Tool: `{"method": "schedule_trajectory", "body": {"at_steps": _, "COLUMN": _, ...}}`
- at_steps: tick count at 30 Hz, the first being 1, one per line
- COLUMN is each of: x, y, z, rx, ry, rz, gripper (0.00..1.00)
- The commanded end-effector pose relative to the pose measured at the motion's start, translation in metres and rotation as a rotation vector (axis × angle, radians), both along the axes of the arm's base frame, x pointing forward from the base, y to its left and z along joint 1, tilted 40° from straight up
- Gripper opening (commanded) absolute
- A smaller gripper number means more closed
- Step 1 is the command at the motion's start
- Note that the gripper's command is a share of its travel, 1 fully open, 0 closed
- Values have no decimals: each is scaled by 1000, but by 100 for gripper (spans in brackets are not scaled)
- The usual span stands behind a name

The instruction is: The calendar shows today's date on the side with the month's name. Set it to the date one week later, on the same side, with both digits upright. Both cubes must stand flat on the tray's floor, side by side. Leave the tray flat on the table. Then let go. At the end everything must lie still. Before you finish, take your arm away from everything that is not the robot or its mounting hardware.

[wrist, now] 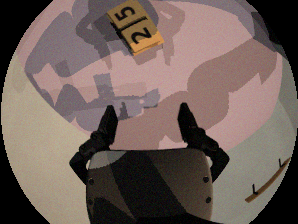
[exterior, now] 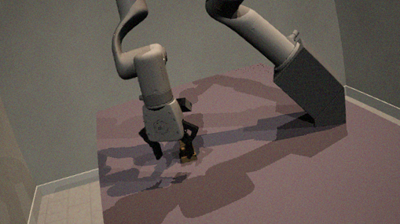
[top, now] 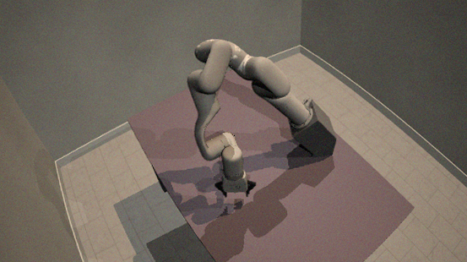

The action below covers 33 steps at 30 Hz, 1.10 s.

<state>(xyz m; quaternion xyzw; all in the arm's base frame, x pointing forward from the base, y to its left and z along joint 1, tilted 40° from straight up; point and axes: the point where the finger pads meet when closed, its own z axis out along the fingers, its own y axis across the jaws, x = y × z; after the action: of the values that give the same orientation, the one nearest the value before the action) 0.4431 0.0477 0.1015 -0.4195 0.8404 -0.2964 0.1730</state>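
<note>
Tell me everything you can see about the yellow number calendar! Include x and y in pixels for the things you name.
The yellow, wood-looking block calendar (exterior: 188,160) (wrist: 127,31) sits on the pinkish table (top: 330,216) (exterior: 294,185) (wrist: 240,45). Two blocks stand side by side with a dark line between them, one showing a black 2, the other a black 5. It looks slanted in the wrist view, with a brighter orange-yellow edge near the 2. I can't read a month name. The open gripper (top: 237,194) (exterior: 173,156) (wrist: 147,111) isn't holding it.
</note>
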Motion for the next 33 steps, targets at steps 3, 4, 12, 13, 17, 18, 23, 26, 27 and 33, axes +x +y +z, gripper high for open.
{"method": "schedule_trajectory", "body": {"at_steps": 3, "x": 4, "y": 1, "z": 4, "rx": 104, "ry": -73, "rz": -145, "gripper": 100}}
{"method": "schedule_trajectory", "body": {"at_steps": 4, "x": 6, "y": 1, "z": 5, "rx": 104, "ry": -73, "rz": -145, "gripper": 100}}
{"method": "schedule_trajectory", "body": {"at_steps": 12, "x": 8, "y": 1, "z": 6, "rx": 156, "ry": -107, "rz": -219, "gripper": 100}}
{"method": "schedule_trajectory", "body": {"at_steps": 13, "x": 8, "y": 1, "z": 6, "rx": 179, "ry": -122, "rz": -251, "gripper": 100}}
{"method": "schedule_trajectory", "body": {"at_steps": 17, "x": 10, "y": 2, "z": 7, "rx": 238, "ry": -160, "rz": -335, "gripper": 100}}
{"method": "schedule_trajectory", "body": {"at_steps": 18, "x": 11, "y": 2, "z": 8, "rx": 246, "ry": -165, "rz": -345, "gripper": 100}}
{"method": "schedule_trajectory", "body": {"at_steps": 23, "x": 13, "y": 2, "z": 10, "rx": 251, "ry": -169, "rz": -353, "gripper": 100}}
{"method": "schedule_trajectory", "body": {"at_steps": 26, "x": 14, "y": 2, "z": 10, "rx": 277, "ry": -186, "rz": -389, "gripper": 100}}
{"method": "schedule_trajectory", "body": {"at_steps": 27, "x": 14, "y": 2, "z": 10, "rx": 298, "ry": -199, "rz": -418, "gripper": 100}}
{"method": "schedule_trajectory", "body": {"at_steps": 33, "x": 18, "y": 3, "z": 13, "rx": 388, "ry": -257, "rz": -545, "gripper": 100}}
